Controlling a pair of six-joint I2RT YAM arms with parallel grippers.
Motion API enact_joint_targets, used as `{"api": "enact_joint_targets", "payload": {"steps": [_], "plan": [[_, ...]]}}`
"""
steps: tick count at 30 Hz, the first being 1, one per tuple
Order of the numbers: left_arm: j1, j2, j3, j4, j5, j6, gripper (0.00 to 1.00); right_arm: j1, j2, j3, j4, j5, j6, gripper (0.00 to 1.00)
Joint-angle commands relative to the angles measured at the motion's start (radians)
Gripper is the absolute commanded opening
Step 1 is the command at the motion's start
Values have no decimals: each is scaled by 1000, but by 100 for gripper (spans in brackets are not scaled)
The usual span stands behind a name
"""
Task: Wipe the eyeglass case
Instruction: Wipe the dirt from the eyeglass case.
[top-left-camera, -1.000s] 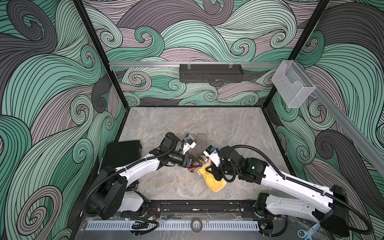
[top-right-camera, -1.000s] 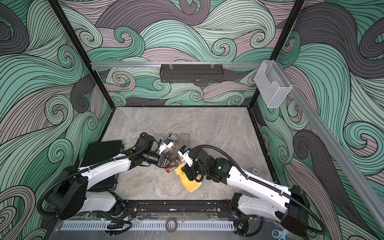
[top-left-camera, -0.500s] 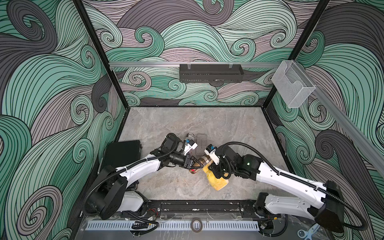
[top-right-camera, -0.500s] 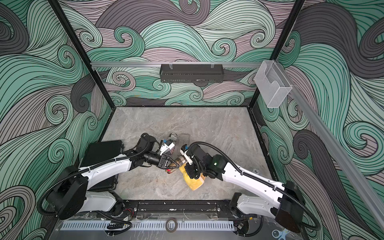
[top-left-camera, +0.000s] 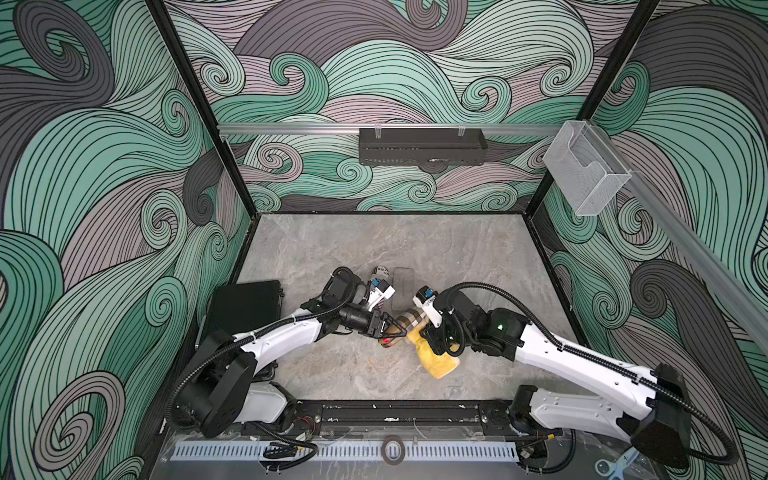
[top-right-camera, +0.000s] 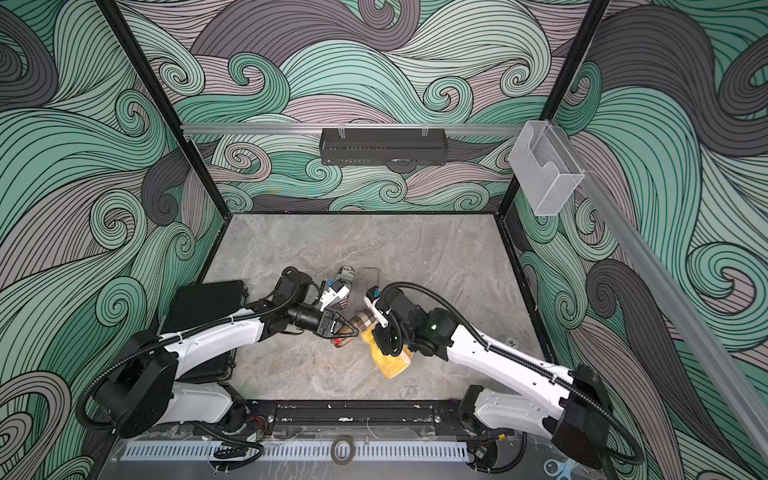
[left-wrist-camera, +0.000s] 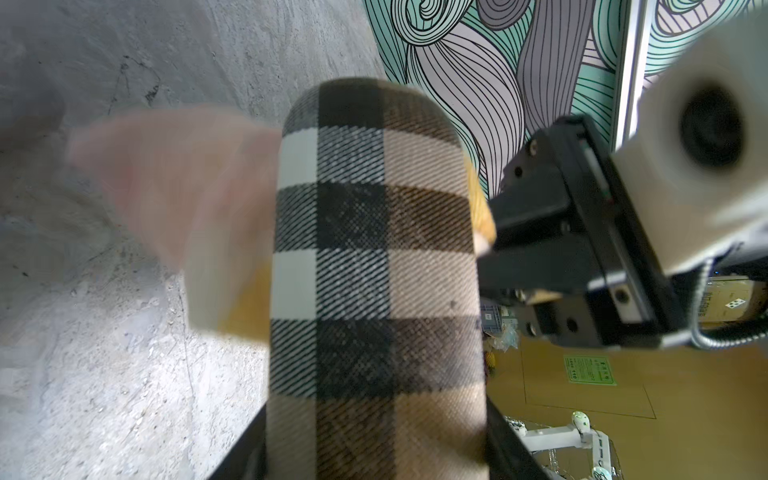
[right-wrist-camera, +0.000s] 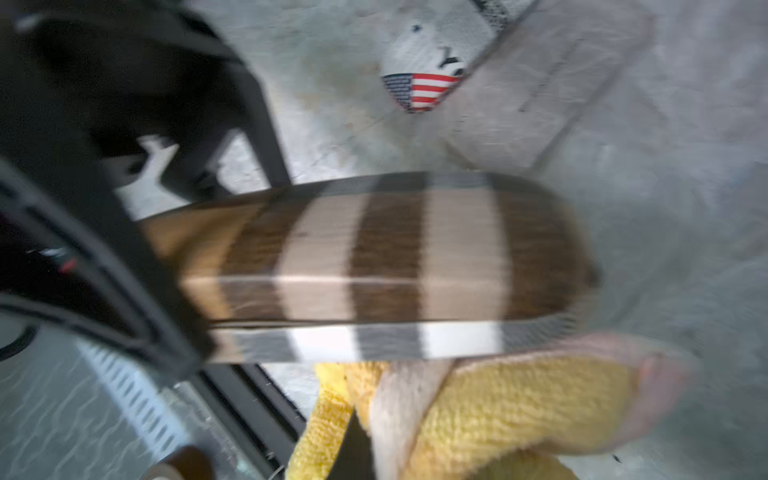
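Note:
A brown, black and white plaid eyeglass case (top-left-camera: 409, 322) (top-right-camera: 360, 322) (left-wrist-camera: 374, 270) (right-wrist-camera: 395, 257) is held off the table, and my left gripper (top-left-camera: 392, 332) (top-right-camera: 347, 332) (left-wrist-camera: 376, 457) is shut on one end of it. A yellow cloth with a pale edge (top-left-camera: 436, 361) (top-right-camera: 392, 361) (right-wrist-camera: 519, 407) hangs from my right gripper (top-left-camera: 432, 338) (top-right-camera: 384, 338) (right-wrist-camera: 361, 449), which is shut on it. The cloth lies against the case's free end. In the left wrist view the cloth (left-wrist-camera: 245, 307) is a blur beside the case.
Behind the arms, a case with a flag print (top-left-camera: 380, 276) (right-wrist-camera: 419, 83) and a grey flat case (top-left-camera: 403, 286) lie on the table. A black box (top-left-camera: 245, 307) sits at the left wall. A clear holder (top-left-camera: 582, 166) hangs on the right wall.
My right arm swung slightly left, then back right, with the cloth rubbing along the case. The left arm has held the case almost still.

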Motion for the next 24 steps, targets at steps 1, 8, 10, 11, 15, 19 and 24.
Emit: {"api": "enact_joint_targets", "payload": {"steps": [1,8,10,11,15,19,24], "plan": [[-15,-11,-4,16,13,11,48,-31,-9,42,-41,144,25,0],[-18,-13,-1,20,4,12,48,19,-23,31,24,-236,-69,0],[-18,-10,3,18,4,13,48,31,-27,28,35,-314,-73,0],[-17,-9,2,19,7,15,48,31,-39,21,46,-325,-68,0],[-19,-13,-12,25,7,18,48,-1,-97,11,38,-136,-20,0],[-22,-28,-31,47,1,9,48,-108,-131,34,-37,36,42,0],[-33,-41,-34,55,1,12,48,-209,-212,38,17,-34,74,0]]}}
